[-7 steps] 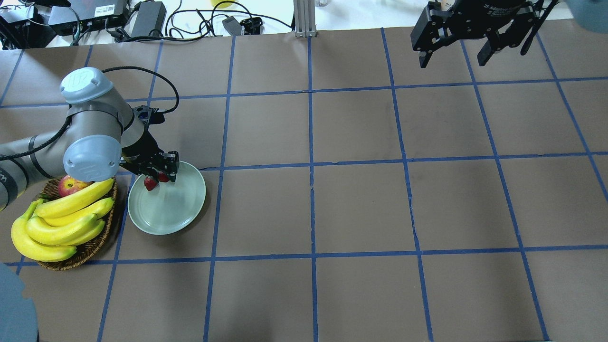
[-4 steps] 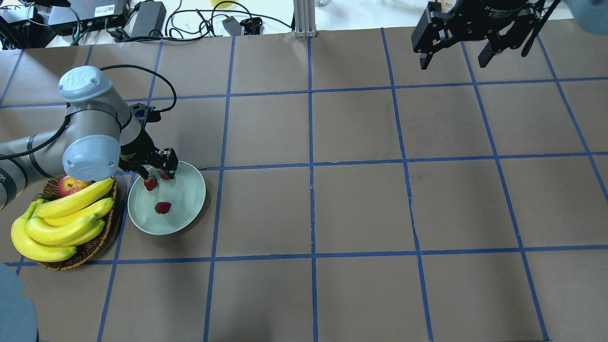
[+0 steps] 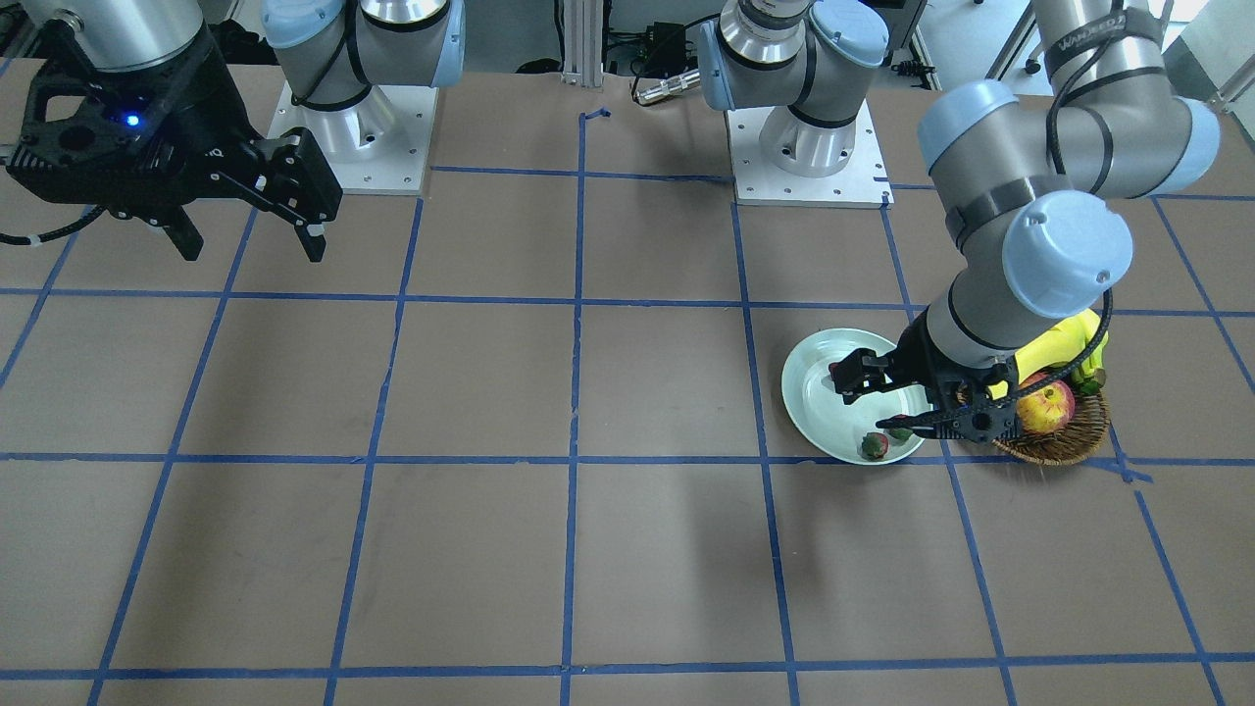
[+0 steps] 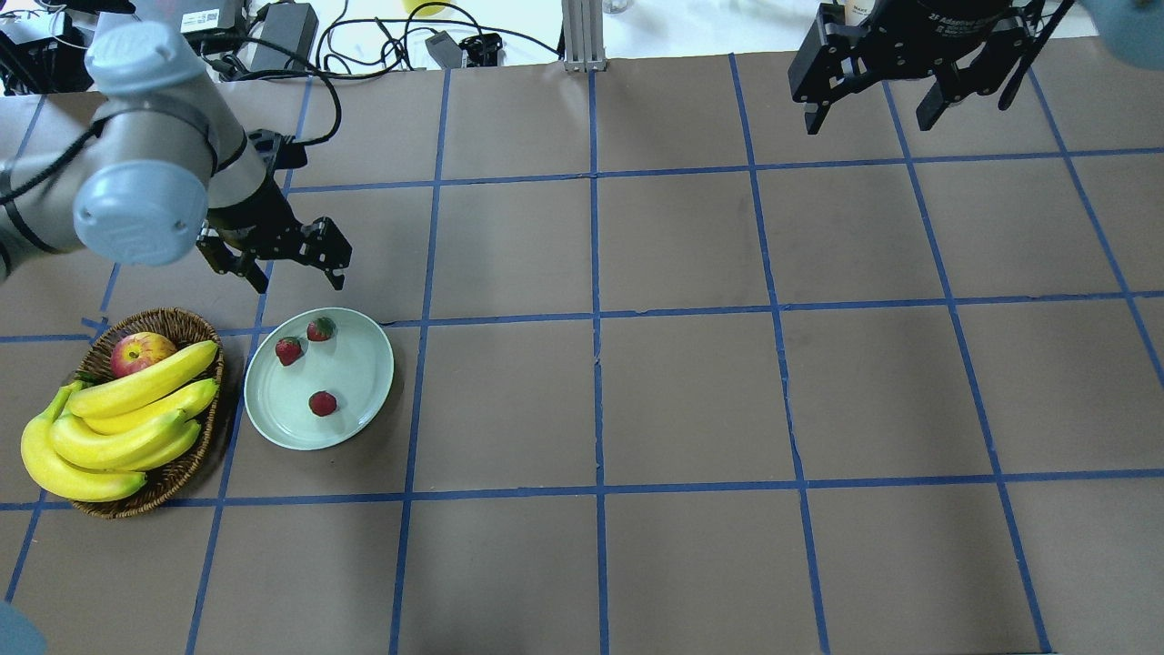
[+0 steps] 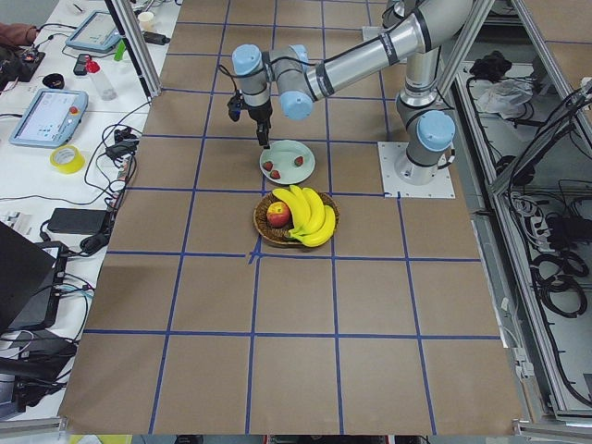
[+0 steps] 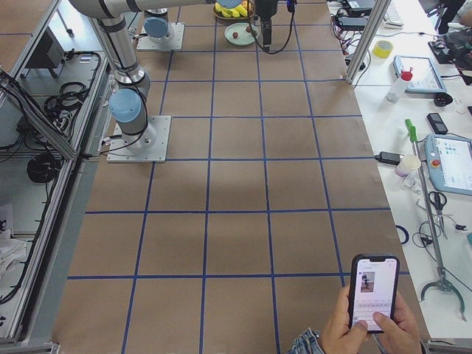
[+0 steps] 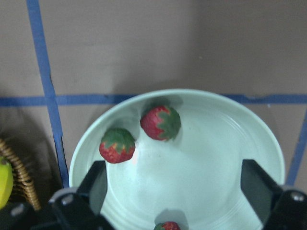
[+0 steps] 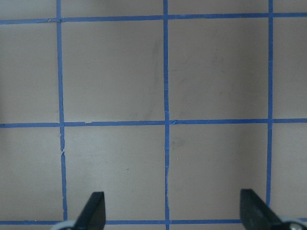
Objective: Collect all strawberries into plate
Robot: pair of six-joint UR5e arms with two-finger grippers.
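The pale mint plate lies on the table's left part, beside the basket. Three strawberries lie in it: two near its far rim and one nearer the front. In the left wrist view the two far berries and the top of the third show on the plate. My left gripper is open and empty, raised above the plate's far edge. My right gripper is open and empty, high over the far right of the table.
A brown wicker basket with bananas and a red-yellow apple stands just left of the plate. Cables and power bricks lie beyond the table's far edge. The right wrist view shows only taped brown table.
The third strawberry dropped from my left gripper into the plate's front part. The left gripper then opened wide, rose and drew back off the plate. The right arm barely moved.
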